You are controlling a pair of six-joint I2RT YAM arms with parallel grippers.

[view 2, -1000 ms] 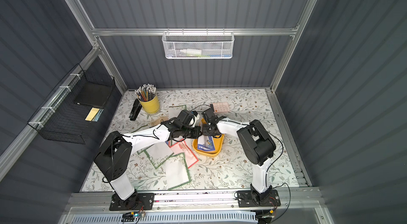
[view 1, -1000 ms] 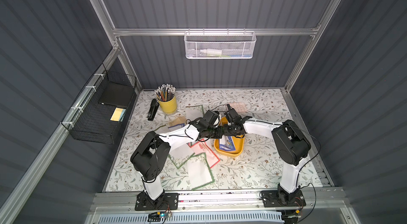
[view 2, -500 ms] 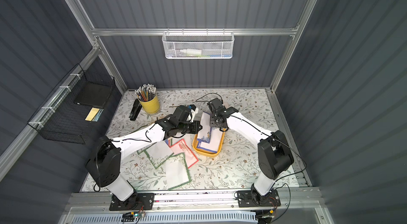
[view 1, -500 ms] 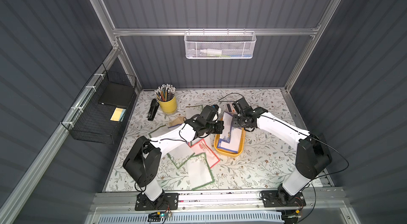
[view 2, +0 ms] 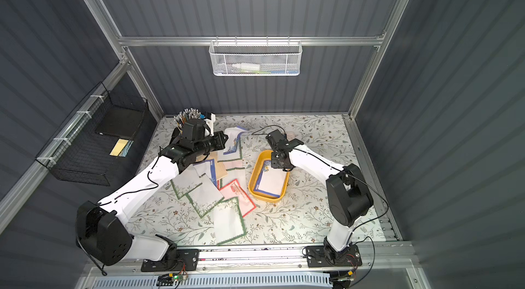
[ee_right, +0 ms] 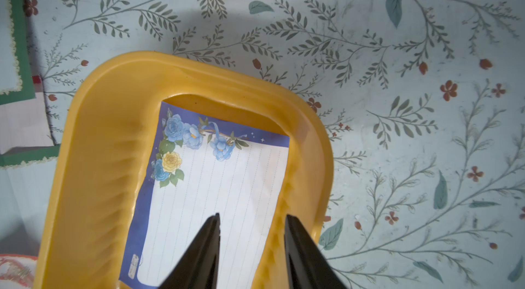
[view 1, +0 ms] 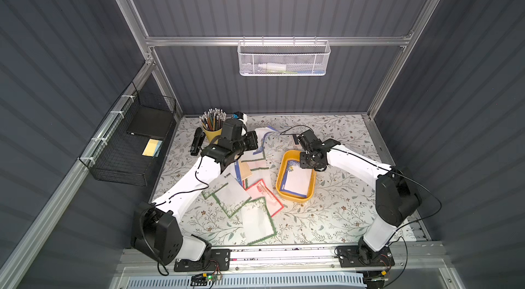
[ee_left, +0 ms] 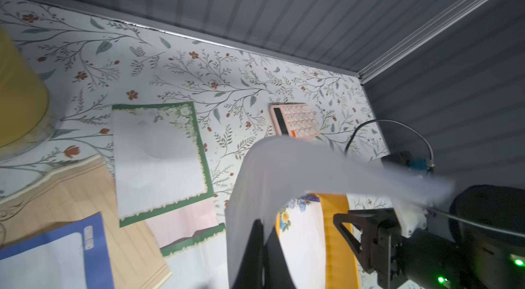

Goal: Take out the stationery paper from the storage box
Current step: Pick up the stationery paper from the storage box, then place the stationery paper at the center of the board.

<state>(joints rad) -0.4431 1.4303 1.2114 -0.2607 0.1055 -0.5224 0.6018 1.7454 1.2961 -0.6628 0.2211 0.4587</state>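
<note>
Toward the near edge of the worktop [view 1: 341, 216], left of centre, loose sheets of stationery paper [view 1: 257, 225] lie overlapping, bordered green, red and blue. Just right of them sits the storage box [view 1: 292, 199], one blue-floral sheet [ee_right: 216, 182] flat inside. The right pincer [ee_right: 252, 216] hangs over the box's far end, jaws apart and empty. Farther left, the left pincer [ee_left: 262, 233] is clamped on a curling white sheet [ee_left: 284, 171]. A pink calculator [ee_left: 295, 119] lies near the far edge.
</note>
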